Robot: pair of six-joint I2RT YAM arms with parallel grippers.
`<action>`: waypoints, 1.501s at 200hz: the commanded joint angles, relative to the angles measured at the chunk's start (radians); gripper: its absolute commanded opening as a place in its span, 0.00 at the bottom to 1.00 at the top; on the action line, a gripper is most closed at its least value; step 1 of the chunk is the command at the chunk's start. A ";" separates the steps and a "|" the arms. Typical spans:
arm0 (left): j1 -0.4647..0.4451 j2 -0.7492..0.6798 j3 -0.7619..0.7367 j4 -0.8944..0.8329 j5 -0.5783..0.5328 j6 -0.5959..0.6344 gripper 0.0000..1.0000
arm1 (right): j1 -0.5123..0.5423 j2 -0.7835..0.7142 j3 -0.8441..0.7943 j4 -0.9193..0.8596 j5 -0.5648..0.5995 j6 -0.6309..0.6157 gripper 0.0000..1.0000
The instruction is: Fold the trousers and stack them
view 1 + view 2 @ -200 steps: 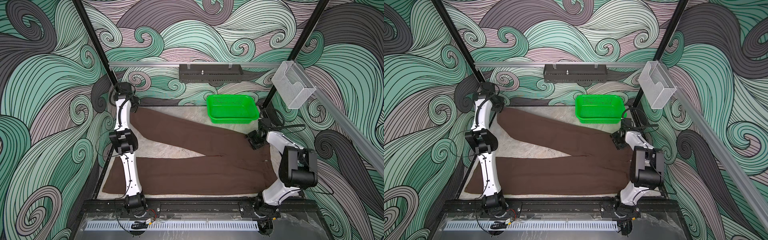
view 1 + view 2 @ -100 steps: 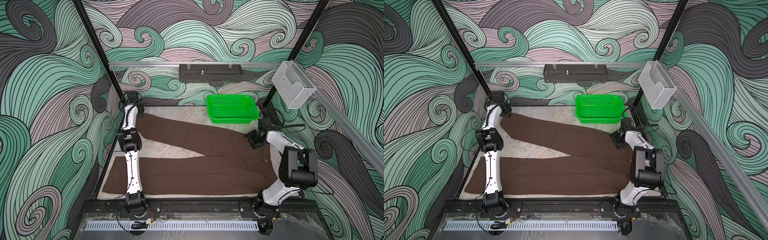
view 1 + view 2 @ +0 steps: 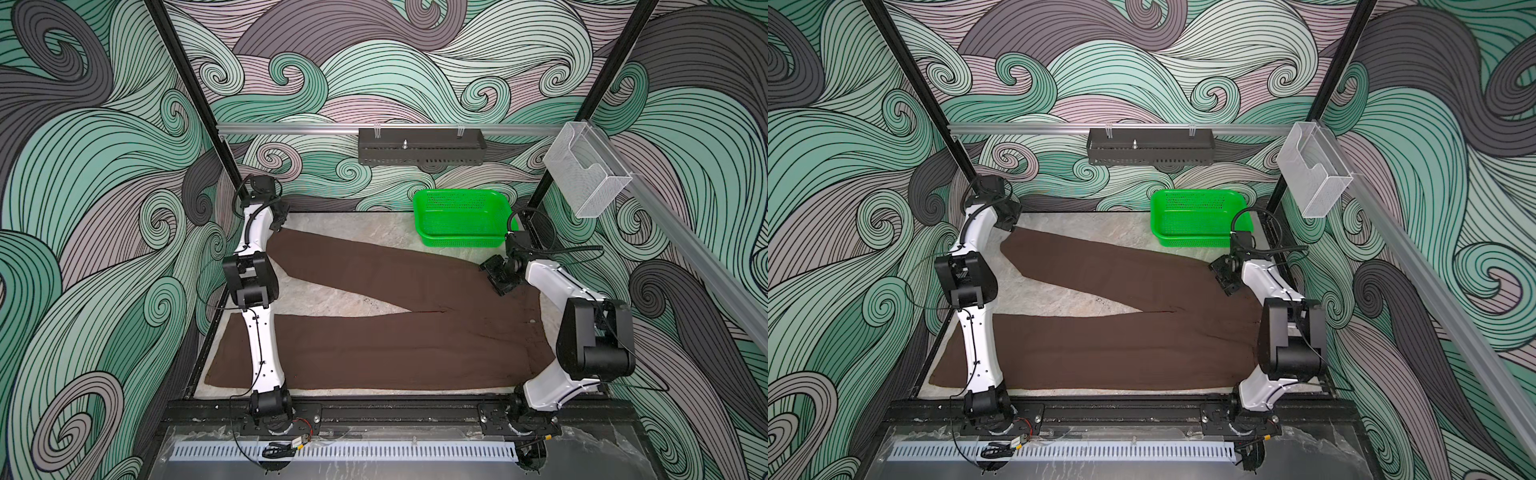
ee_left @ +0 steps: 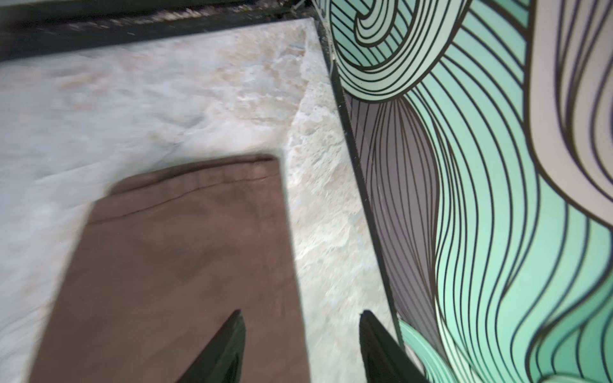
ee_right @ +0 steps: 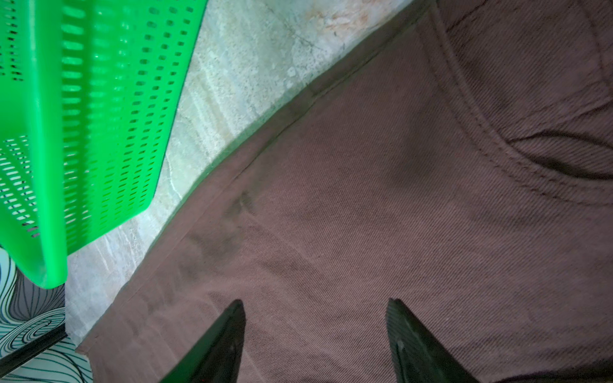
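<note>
The dark brown trousers (image 3: pixel 395 345) (image 3: pixel 1121 353) lie flat on the marble table, waist at the right and the two legs spread toward the left. My left gripper (image 3: pixel 279 216) (image 3: pixel 1010 217) hovers at the back left, by the far leg's hem. In the left wrist view it (image 4: pixel 300 315) is open and holds nothing, one finger over the leg (image 4: pixel 166 248) and one over bare table. My right gripper (image 3: pixel 498 276) (image 3: pixel 1225 275) is above the upper part of the trousers near the waist. It (image 5: pixel 315 302) is open over the fabric (image 5: pixel 365 199) beside a pocket seam.
A green perforated basket (image 3: pixel 461 220) (image 3: pixel 1200 216) (image 5: pixel 83 132) stands at the back right, close to the right gripper. The patterned wall (image 4: pixel 464 199) is right beside the left gripper. A black tray (image 3: pixel 419 145) and a clear holder (image 3: pixel 582 174) hang on the rails above.
The left arm has stayed about where it was at the back left, by the far leg's hem. The right gripper has opened slightly wider.
</note>
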 commanded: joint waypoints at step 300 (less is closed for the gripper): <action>0.042 -0.128 -0.529 -0.148 -0.120 0.052 0.64 | 0.001 -0.053 -0.076 -0.021 0.006 -0.023 0.68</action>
